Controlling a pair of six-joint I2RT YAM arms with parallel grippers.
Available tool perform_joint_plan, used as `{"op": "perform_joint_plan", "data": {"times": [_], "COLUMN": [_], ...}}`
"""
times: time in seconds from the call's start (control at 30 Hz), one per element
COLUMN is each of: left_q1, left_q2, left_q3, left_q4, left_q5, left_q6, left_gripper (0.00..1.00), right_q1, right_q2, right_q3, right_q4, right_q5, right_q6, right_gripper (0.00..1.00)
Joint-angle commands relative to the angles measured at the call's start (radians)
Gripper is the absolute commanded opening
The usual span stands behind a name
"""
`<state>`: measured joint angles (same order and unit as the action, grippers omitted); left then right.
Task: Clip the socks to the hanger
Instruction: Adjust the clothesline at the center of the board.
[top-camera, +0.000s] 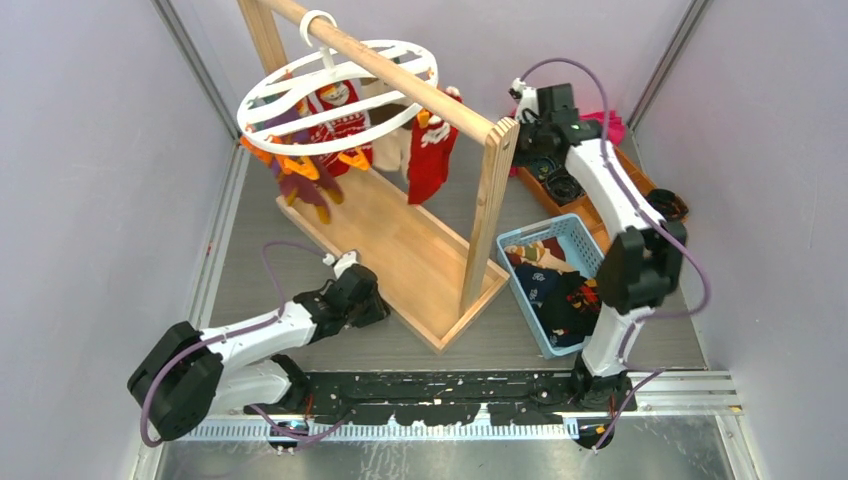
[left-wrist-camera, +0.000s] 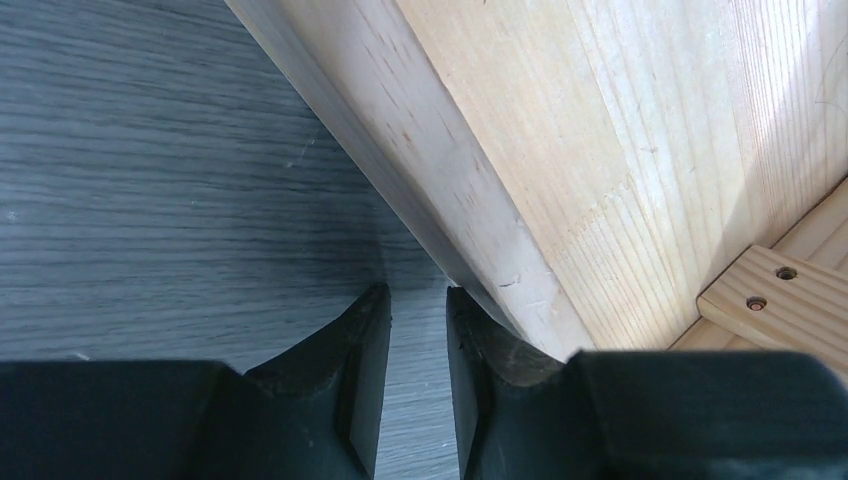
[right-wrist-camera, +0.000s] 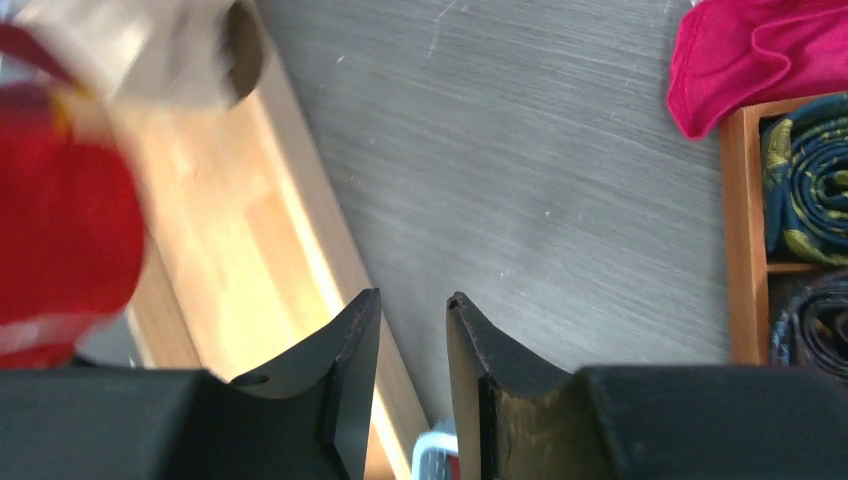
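Note:
A white round hanger (top-camera: 335, 85) hangs from the wooden rod (top-camera: 420, 90) of the rack. Orange clips (top-camera: 300, 165) under it hold a purple sock (top-camera: 305, 185), red socks (top-camera: 430, 150) and a beige sock (top-camera: 395, 145). In the right wrist view the red sock (right-wrist-camera: 60, 230) and the beige sock (right-wrist-camera: 150, 50) are blurred at the left. My right gripper (top-camera: 522, 108) (right-wrist-camera: 413, 295) is raised beside the top of the rack's right post, narrowly open and empty. Low beside the rack's base board (left-wrist-camera: 560, 150), my left gripper (top-camera: 368, 300) (left-wrist-camera: 417, 290) is narrowly open with nothing in it.
A blue basket (top-camera: 520, 240) of loose socks stands right of the rack's post (top-camera: 485, 210). Behind it a wooden tray (top-camera: 535, 190) (right-wrist-camera: 745, 230) holds rolled socks (right-wrist-camera: 805, 180), with a pink cloth (top-camera: 610, 125) (right-wrist-camera: 760, 50) beyond. Grey walls close in on both sides.

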<state>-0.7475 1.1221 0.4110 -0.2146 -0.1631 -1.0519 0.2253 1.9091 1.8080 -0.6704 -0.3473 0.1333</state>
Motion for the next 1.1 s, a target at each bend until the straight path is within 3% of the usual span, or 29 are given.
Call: {"op": "perform_joint_plan", "data": {"times": [0.0, 0.2, 0.43, 0.57, 0.83, 0.93, 1.07], "left_q1": [0.003, 0.035, 0.077, 0.086, 0.086, 0.086, 0.086], "left_q2": [0.067, 0.189, 0.324, 0.357, 0.197, 0.08, -0.118], "left_q3": [0.011, 0.092, 0.168, 0.192, 0.125, 0.092, 0.044], "left_q4": [0.102, 0.174, 0.265, 0.284, 0.227, 0.163, 0.125], "left_q5": [-0.082, -0.078, -0.008, 0.026, 0.018, 0.019, 0.098], "left_q6": [-0.036, -0.001, 0.021, 0.023, 0.038, 0.061, 0.158], "left_gripper": [0.32, 0.33, 0.32, 0.32, 0.38, 0.38, 0.39], "right_q1": [-0.041, -0.098, -0.098, -0.097, -0.039, -0.038, -0.038], "right_q2": [-0.219, -0.524, -0.709, -0.804, -0.765, -0.73, -0.672], "right_q3": [-0.147, -0.392, -0.67, -0.832, -0.906, -0.923, -0.896], "right_q4": [-0.073, -0.132, -0.105, -0.002, 0.301, 0.408, 0.452], "right_q5": [-0.166, -0.287, -0.507, -0.624, -0.51, -0.46, -0.332], "right_q6": [-0.241, -0.411, -0.473, -0.528, -0.262, -0.123, 0.02], "right_gripper": [0.37, 0.44, 0.55, 0.72, 0.86, 0.85, 0.75]}}
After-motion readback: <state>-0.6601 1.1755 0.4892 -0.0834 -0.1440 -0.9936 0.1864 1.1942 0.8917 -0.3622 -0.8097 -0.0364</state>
